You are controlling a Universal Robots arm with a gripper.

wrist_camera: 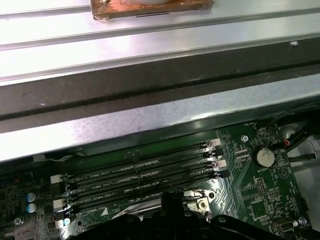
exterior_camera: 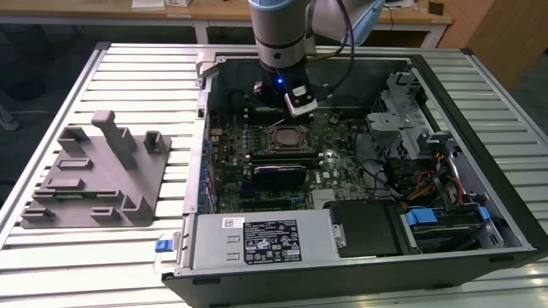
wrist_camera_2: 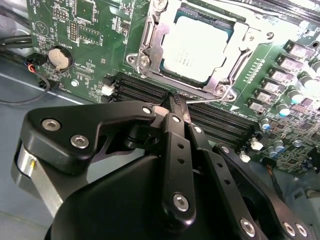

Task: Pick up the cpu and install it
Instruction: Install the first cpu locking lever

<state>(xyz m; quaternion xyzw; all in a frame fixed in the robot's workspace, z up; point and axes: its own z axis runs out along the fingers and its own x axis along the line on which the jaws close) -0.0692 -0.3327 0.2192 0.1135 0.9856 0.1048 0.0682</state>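
Note:
The cpu (wrist_camera_2: 197, 47), a silvery square chip, lies seated in the metal-framed socket (wrist_camera_2: 150, 50) on the green motherboard; in the exterior view the cpu (exterior_camera: 283, 138) is at the middle of the open computer case. My gripper (wrist_camera_2: 174, 106) hangs just over the socket's edge, beside the memory slots (wrist_camera_2: 145, 90). Its black fingers (wrist_camera_2: 172, 145) are pressed together at the tips with nothing between them. In the exterior view the gripper (exterior_camera: 287, 117) is just behind the socket. The first wrist view has its dark tip (wrist_camera: 170, 199) by the socket's corner (wrist_camera: 201, 203).
The computer case's walls (exterior_camera: 205, 128) ring the board. A drive cage (exterior_camera: 411, 128) and cables stand at the exterior view's right, a power supply (exterior_camera: 256, 240) in front. A grey fixture tray (exterior_camera: 94, 173) lies on the slatted table at the left. A coin battery (wrist_camera_2: 60, 57) sits nearby.

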